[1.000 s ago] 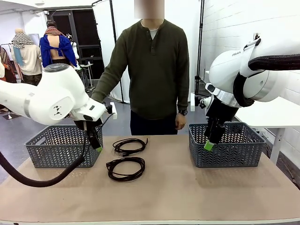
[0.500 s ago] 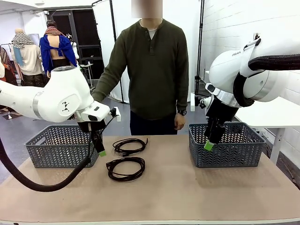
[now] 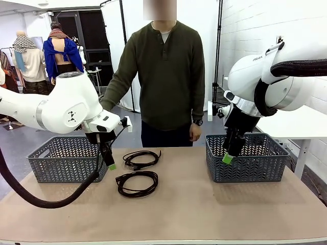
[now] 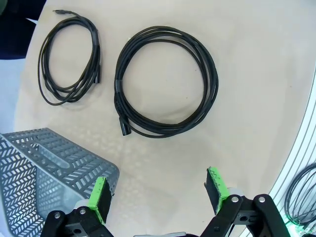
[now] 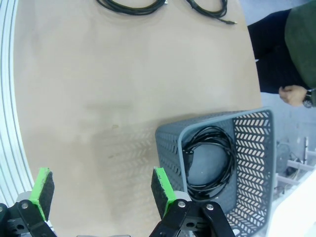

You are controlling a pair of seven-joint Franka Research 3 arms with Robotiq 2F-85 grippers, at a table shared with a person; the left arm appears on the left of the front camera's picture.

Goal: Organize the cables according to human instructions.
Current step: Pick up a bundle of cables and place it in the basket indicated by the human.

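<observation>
2 black coiled cables [image 4: 117,94] on table [image 4: 247,74], 3rd (poss. more) in basket [image 5: 252,148]; left gripper [image 4: 158,192], right gripper [image 5: 101,190] released.

Tan table [image 3: 204,214], two cables [image 4: 117,94] (coiled), two grey baskets [image 3: 66,163]

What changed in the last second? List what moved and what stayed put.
The left pincer shifted right and slightly down, past the corner of the left basket, toward the far cable and the near cable; its arm moved with it. Nothing was gripped or let go: both pincers remain open and empty. The right pincer, both cables and the person stayed put.
</observation>
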